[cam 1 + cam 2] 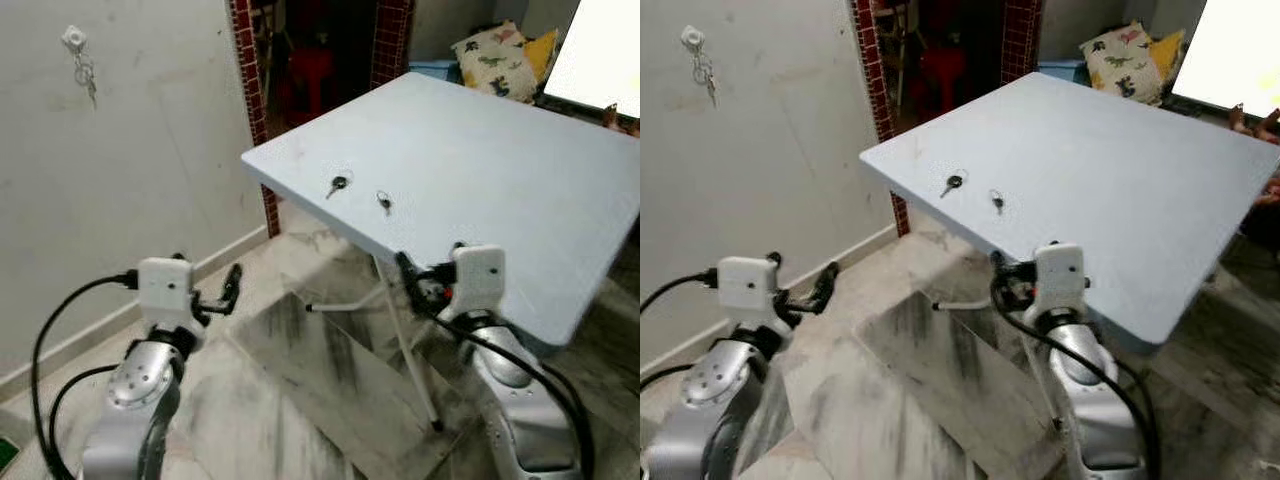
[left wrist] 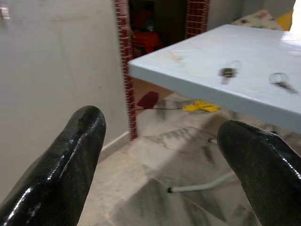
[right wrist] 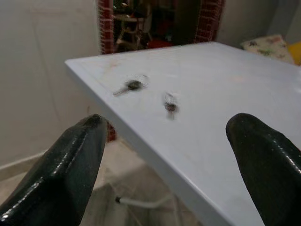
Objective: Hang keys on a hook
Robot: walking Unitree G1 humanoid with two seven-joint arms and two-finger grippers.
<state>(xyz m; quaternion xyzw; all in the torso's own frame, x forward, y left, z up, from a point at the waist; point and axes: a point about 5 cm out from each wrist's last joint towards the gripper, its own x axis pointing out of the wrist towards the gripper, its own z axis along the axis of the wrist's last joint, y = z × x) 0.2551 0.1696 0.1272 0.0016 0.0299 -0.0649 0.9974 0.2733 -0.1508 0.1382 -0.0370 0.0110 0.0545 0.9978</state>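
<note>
Two keys [image 1: 339, 184] [image 1: 384, 202] lie near the table's [image 1: 520, 190] left edge, both the left claw [image 2: 160, 155] and right claw [image 3: 174, 155] open and empty, a hook [image 1: 73, 39] on the far-left wall.

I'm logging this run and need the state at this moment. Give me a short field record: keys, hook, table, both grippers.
keys on table: two, key with dark head and smaller key, lying apart near the table's near-left edge
hook: white wall hook on the left wall, with keys already hanging from it
table: light blue folding table
left gripper: open, holding nothing, low beside the wall
right gripper: open, holding nothing, at the table's near edge, pointed toward the two keys
</note>
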